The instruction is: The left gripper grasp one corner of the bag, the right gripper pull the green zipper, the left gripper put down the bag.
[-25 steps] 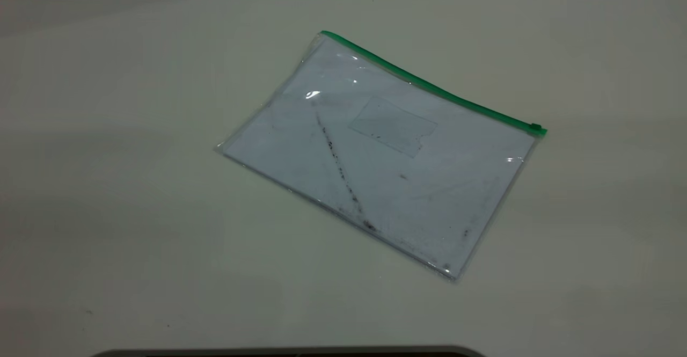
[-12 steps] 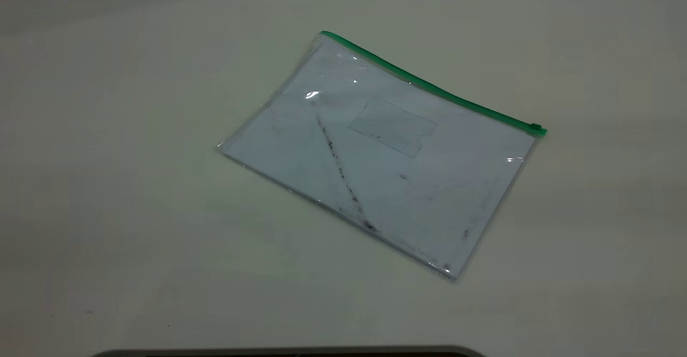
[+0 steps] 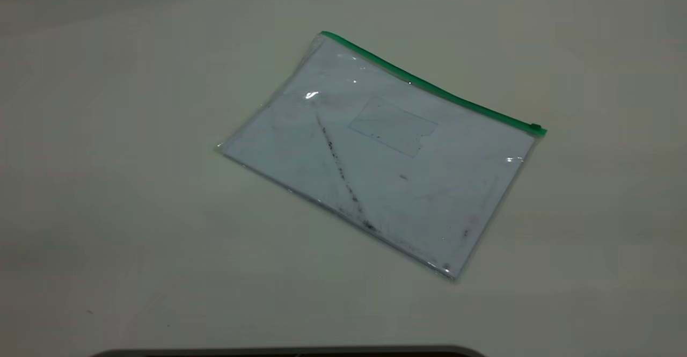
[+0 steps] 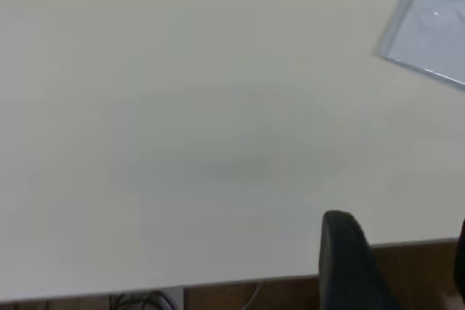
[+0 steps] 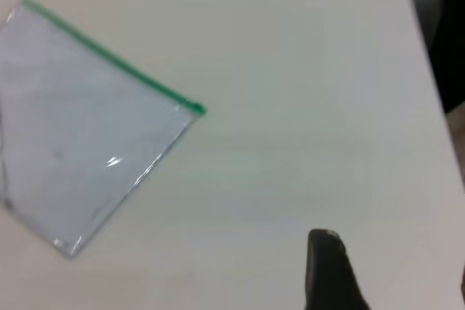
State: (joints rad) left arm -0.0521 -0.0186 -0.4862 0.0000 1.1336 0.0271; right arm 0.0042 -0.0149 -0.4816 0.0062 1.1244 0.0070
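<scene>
Well, bag (image 3: 375, 153) lies flat on worktop (image 3: 134, 185), green zipper (image 3: 429, 89) with slider (image 3: 535, 128) at right-hand corner, my left tool (image 4: 399, 223) and right tool (image 5: 392, 252) spread wide, empty, well clear: fits pre-grasp or already set down.
</scene>
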